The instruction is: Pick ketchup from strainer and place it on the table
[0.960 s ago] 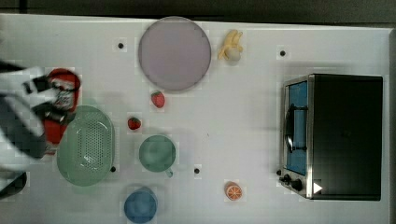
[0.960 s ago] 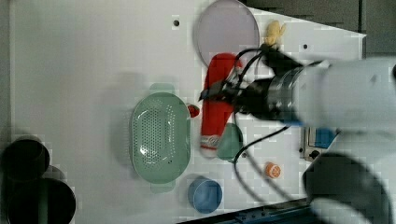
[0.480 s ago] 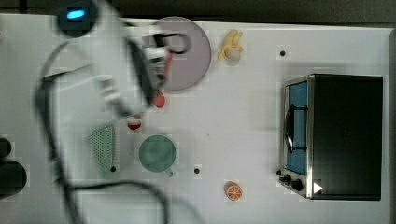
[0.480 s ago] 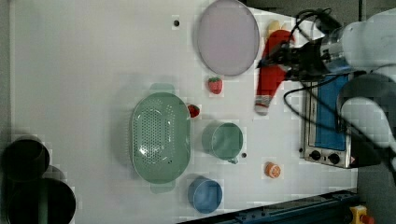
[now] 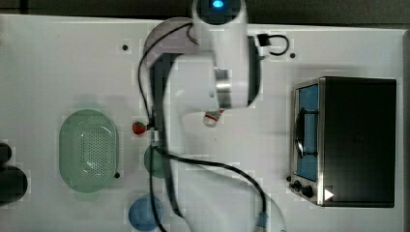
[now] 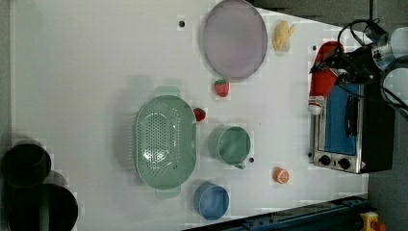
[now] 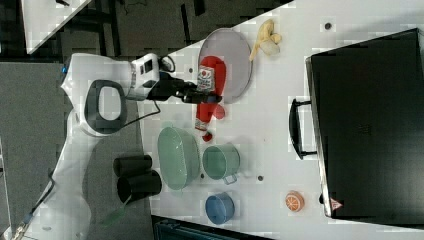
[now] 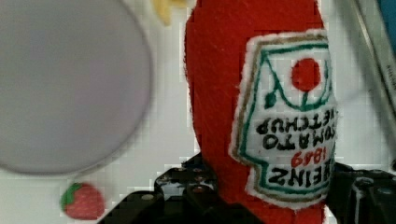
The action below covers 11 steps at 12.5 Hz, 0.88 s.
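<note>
I hold the ketchup clamped between my fingers, my gripper closed around the soft red bottle's lower body. In the wrist view the ketchup stands close before the camera, its white stitched label facing out and its red body rising between my dark fingers. The bottle is lifted clear of the strainer, which lies well apart on the table with nothing in it. In the left view the ketchup hangs beside the toaster oven, its white cap end pointing toward the oven's top corner. In the right view the ketchup appears over the edge of the round grey-lilac plate, cap end toward the strainer.

A strawberry lies just beside the plate, and a second one lies near the strainer's rim. A green cup stands near the strainer, a blue cup nearby. A banana lies near the plate, and an orange slice lies in front of the oven.
</note>
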{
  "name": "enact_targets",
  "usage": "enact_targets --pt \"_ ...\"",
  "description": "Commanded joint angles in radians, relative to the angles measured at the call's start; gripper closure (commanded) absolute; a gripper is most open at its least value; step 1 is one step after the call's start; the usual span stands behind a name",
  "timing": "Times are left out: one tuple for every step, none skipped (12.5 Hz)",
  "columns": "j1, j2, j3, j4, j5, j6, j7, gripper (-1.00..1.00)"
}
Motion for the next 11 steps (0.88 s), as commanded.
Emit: enact_targets --pt "0.021 -0.062 0.036 -0.081 0.008 0.056 -0.089 -0.21" --pt "0.012 -0.070 0.036 -0.123 0.008 0.108 -0.089 -0.21" --pt "0.003 -0.077 0.036 -0.170 0.009 0.162 -0.089 -0.21" --pt "-0.006 -0.082 0.035 -0.218 0.010 0.210 -0.089 -0.21" --pt "-0.017 -0.084 0.035 -0.268 0.014 0.259 -0.089 -0.21" --pt "-0.028 -0.084 0.034 -0.320 0.020 0.318 -0.089 -0.21" --pt "-0.040 -0.084 0.033 -0.376 0.021 0.390 -0.089 -0.21" --pt "-0.050 -0.084 0.033 -0.434 0.021 0.464 -0.089 -0.21" --pt "-0.057 -0.084 0.033 -0.487 0.021 0.531 -0.089 -0.21" --pt "-0.061 -0.084 0.033 -0.530 0.021 0.578 -0.086 -0.21" --pt "-0.064 -0.083 0.032 -0.561 0.021 0.594 -0.085 -0.21"
